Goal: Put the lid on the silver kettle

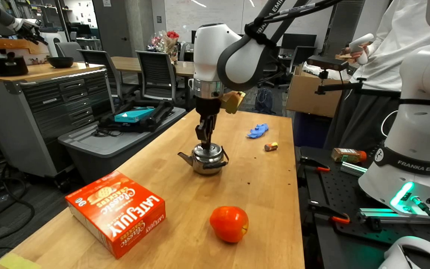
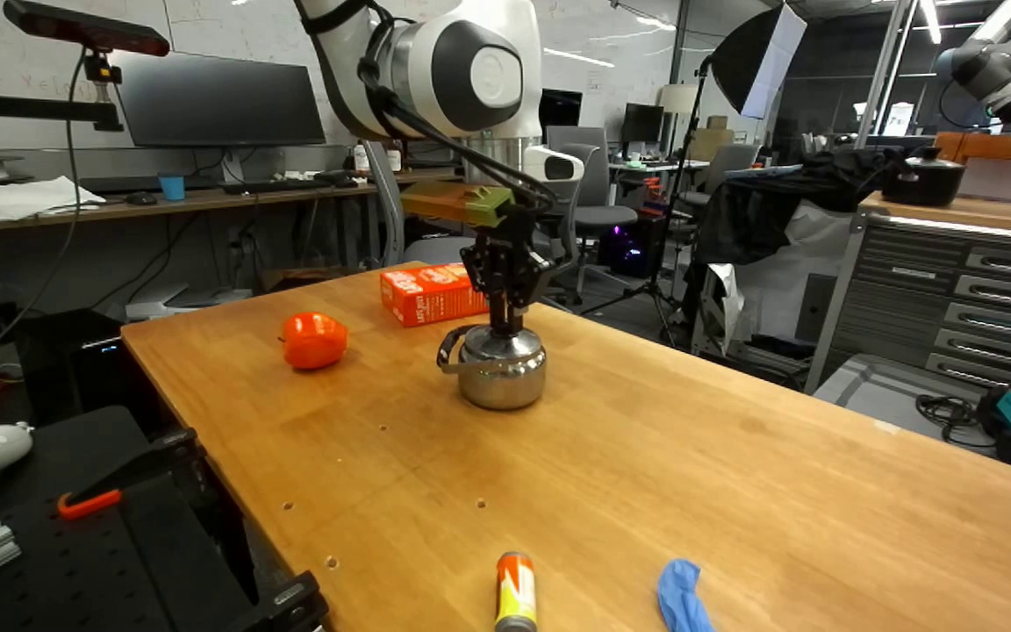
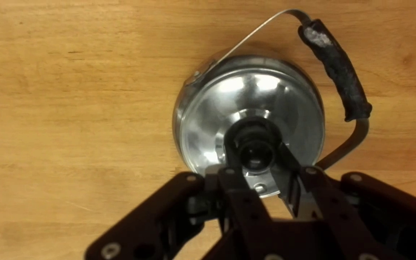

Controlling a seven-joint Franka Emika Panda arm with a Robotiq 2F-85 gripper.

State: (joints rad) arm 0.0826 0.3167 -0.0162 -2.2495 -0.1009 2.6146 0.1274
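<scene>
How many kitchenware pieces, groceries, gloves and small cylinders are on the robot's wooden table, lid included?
Kitchenware: 2 (silver kettle, lid)
Groceries: 2 (cracker box, red fruit)
Gloves: 1 (blue glove)
Small cylinders: 1 (orange-yellow cylinder)
Total: 6

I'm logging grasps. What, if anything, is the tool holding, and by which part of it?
The lid, by its black knob: the tool appears closed on both sides of it. How firmly cannot be told.
</scene>
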